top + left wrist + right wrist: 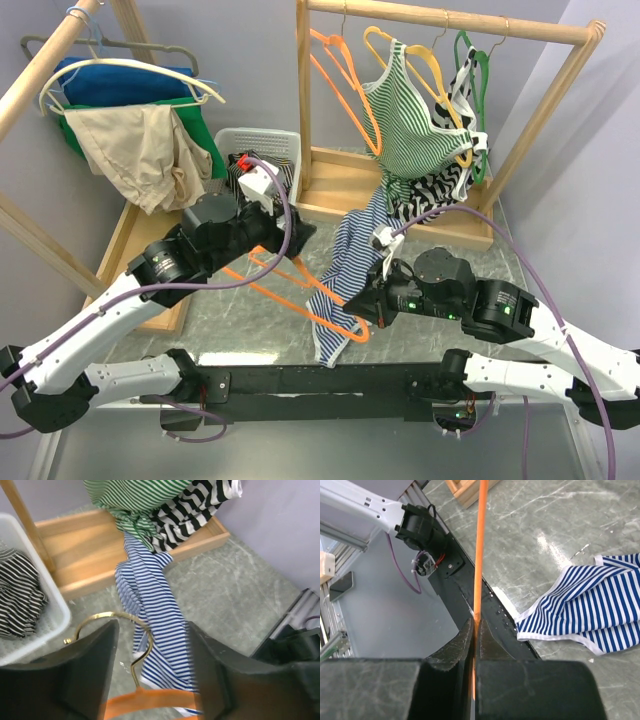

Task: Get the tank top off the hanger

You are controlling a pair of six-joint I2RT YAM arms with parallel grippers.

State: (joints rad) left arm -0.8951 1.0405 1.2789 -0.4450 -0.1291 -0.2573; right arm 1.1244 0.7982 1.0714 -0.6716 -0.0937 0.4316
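The blue-and-white striped tank top (350, 262) trails from the clothes rack's wooden base down onto the table, its lower end lying beneath the orange hanger (358, 333). My right gripper (372, 300) is shut on the hanger's orange bar (479, 555); the wrist view shows the jaws (476, 622) pinched tight on it, with the tank top's hem (600, 612) flat on the table to the right. My left gripper (300, 240) stands open. The hanger's gold hook (135, 660) lies between its spread fingers (152, 630), and the tank top (155, 605) lies just beyond them.
A white basket (285, 140) holding a black-and-white striped garment sits behind the left arm. The wooden rack (450, 20) carries green-striped and black-and-white tops and spare hangers. A second rack (140, 140) on the left holds beige, green and blue clothes. The arms' black base rail (330, 380) runs along the near edge.
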